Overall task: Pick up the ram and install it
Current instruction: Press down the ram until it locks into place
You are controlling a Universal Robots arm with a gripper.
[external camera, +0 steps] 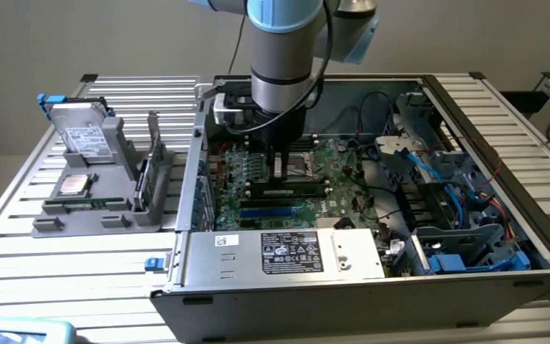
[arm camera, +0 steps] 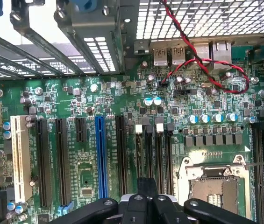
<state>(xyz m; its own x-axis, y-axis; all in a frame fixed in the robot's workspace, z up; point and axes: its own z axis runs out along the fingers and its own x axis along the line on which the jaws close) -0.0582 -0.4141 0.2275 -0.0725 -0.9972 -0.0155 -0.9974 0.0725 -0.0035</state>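
Ram point(external camera: 82, 203), as far as I can judge, is the thin green stick lying flat along the near edge of the grey fixture, outside the computer. Its long axis runs roughly parallel to the near edge of the slatted table point(external camera: 26, 236). The open computer case point(external camera: 351, 301) takes up the table's middle and the exterior view's right side. The fixture point(external camera: 112, 218) sits just beside the case, toward the table's edge at the exterior view's left. Inside the case, the arm reaches straight down over the motherboard point(arm camera: 89, 107), with the gripper point(external camera: 280, 170) low above the long slots beside the processor socket point(arm camera: 216, 184). So the stick lies well apart from the gripper, off to the exterior view's left, with the case wall between them. The gripper point(arm camera: 146, 189) is closed, and it has hold of nothing.
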